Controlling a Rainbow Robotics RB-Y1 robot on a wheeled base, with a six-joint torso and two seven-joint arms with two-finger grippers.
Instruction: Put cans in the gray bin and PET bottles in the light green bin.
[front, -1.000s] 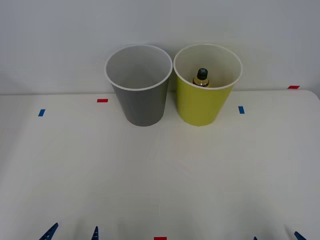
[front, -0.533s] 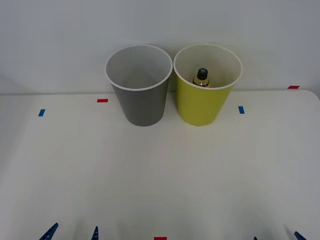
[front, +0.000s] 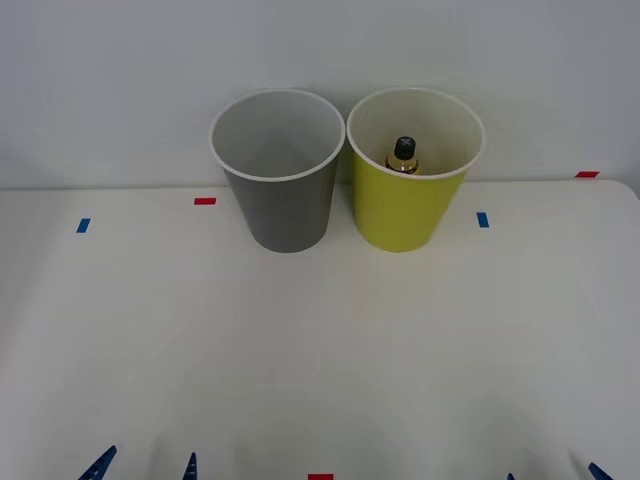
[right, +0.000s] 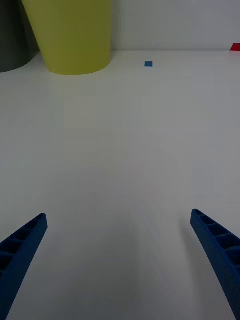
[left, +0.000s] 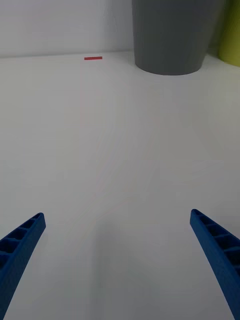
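- Nearest the robot, the left end effector (front: 145, 466) sits at the table's near edge, about 7 o'clock in the front view, with its blue fingers (left: 22, 239) spread wide and nothing between them.
- The right end effector (front: 555, 474) sits at about 5 o'clock on the same near edge, likewise released and empty, its fingers (right: 215, 245) at the two corners of its wrist view.
- Nothing has shifted over the last second: both end effectors are where they were and the bins have not moved. That stillness reads as the arms parked after a finished placement, not in the middle of a reach.
- The middle of the table (front: 320, 330) carries only small red and blue tape marks; I see no can or bottle waiting there.
- Far side, near 12 o'clock: the gray bin (front: 282, 205) stands upright, its pale inside apparently holding nothing.
- Touching or just beside it, toward 1 o'clock, stands the light green bin (front: 405, 210), with the PET bottle (front: 403, 155) inside, its dark cap showing above the front rim.
- The bottle is well apart from both end effectors, ahead at about 11 o'clock from the right one and already in its proper bin, so the sorting looks complete.
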